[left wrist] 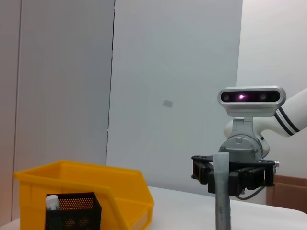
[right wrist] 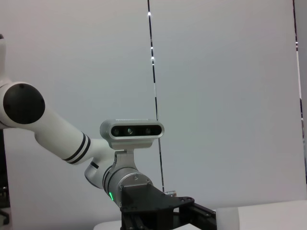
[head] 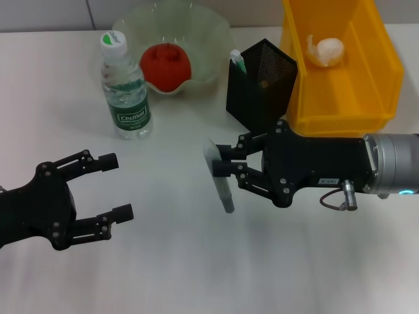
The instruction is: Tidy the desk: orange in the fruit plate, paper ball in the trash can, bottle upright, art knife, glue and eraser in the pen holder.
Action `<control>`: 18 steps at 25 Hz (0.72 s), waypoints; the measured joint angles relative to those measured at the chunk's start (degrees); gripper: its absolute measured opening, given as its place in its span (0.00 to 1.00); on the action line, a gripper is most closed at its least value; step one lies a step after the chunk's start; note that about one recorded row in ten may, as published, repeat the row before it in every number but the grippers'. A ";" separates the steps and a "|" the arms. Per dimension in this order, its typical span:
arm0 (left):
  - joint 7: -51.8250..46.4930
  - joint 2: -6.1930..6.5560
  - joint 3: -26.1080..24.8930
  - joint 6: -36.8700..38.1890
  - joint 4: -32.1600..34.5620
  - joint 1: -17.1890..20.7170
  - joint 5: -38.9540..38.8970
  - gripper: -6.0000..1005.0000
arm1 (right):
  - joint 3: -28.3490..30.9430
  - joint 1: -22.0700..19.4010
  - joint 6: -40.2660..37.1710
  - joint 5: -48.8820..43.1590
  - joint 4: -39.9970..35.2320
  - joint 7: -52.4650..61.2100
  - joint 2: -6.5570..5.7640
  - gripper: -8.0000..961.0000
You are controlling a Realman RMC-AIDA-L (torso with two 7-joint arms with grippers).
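Head view shows most of the tidying done: the orange [head: 165, 65] sits in the fruit plate [head: 209, 39], the paper ball [head: 327, 51] lies in the trash can [head: 376, 78], and the bottle [head: 126, 88] stands upright near the plate. A white-and-green capped item, probably the glue, pokes out of the pen holder [head: 262, 82]. We cannot see the eraser.

Our right gripper [head: 219, 165] is clenched on the art knife [head: 218, 176], a slim grey stick held near its upper end, hanging close to vertical above the table, in front of the pen holder. From the left wrist view the art knife [left wrist: 221, 191] looks upright with only a slight lean, the pen holder [left wrist: 73, 211] off to the side in front of the trash can [left wrist: 96, 184].

We judge the step in hand to be carrying the knife over the holder and dropping it in. To do it well, we lift first so the lower tip clears the mesh rim, keep the stick vertical, and center it over the free part of the opening, away from the capped item. We lower until the tip is well inside before letting go, so it cannot tip out or knock the holder.

Our left gripper [head: 111, 186] rests spread wide and empty, low at the near left, well apart from everything.
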 joint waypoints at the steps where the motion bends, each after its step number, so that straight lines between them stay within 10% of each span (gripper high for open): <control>1: 0.02 -0.02 -0.01 0.00 0.00 0.00 0.00 0.82 | 0.09 0.01 -0.02 0.11 0.22 2.35 -0.04 0.14; 18: -0.40 -0.21 -0.17 0.00 0.00 -0.61 0.00 0.82 | 0.77 0.93 6.62 1.31 -1.29 50.97 -2.67 0.14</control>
